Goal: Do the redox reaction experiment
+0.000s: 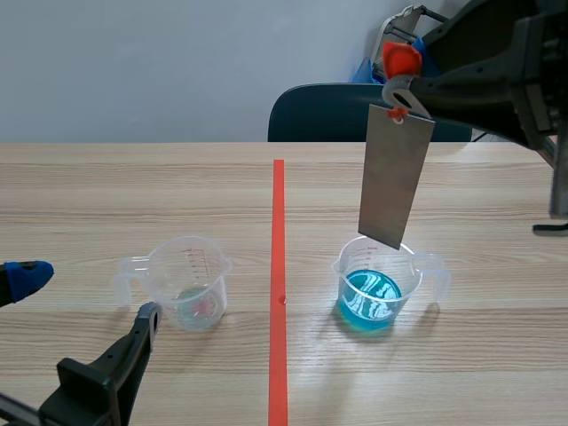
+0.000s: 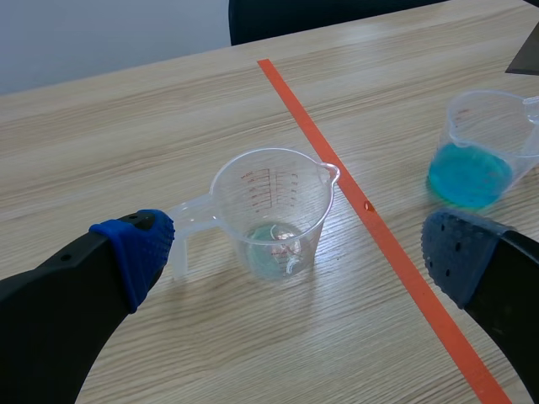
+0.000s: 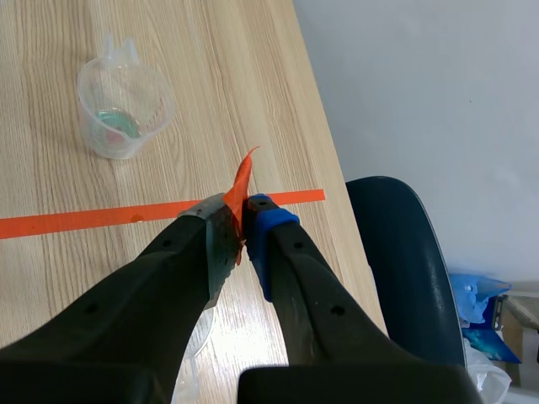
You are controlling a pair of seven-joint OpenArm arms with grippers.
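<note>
A grey metal strip (image 1: 395, 177) hangs upright from an orange tag (image 1: 401, 60), on which my raised right gripper (image 1: 399, 67) is shut. Its lower end sits just above the rim of a clear beaker of blue liquid (image 1: 382, 288), right of the tape line. In the right wrist view the gripper (image 3: 244, 220) pinches the orange tag (image 3: 242, 189); the strip itself is hidden below the fingers. A second clear beaker (image 1: 191, 284) with a little pale liquid stands left of the line. My left gripper (image 1: 87, 295) is open low beside it, and this beaker (image 2: 274, 215) lies between and ahead of its pads (image 2: 135, 252).
An orange-red tape line (image 1: 279, 284) runs down the middle of the wooden table (image 1: 133, 195). A dark blue chair (image 1: 328, 114) stands behind the far edge. The beaker of blue liquid (image 2: 484, 151) shows ahead of the left gripper's far pad.
</note>
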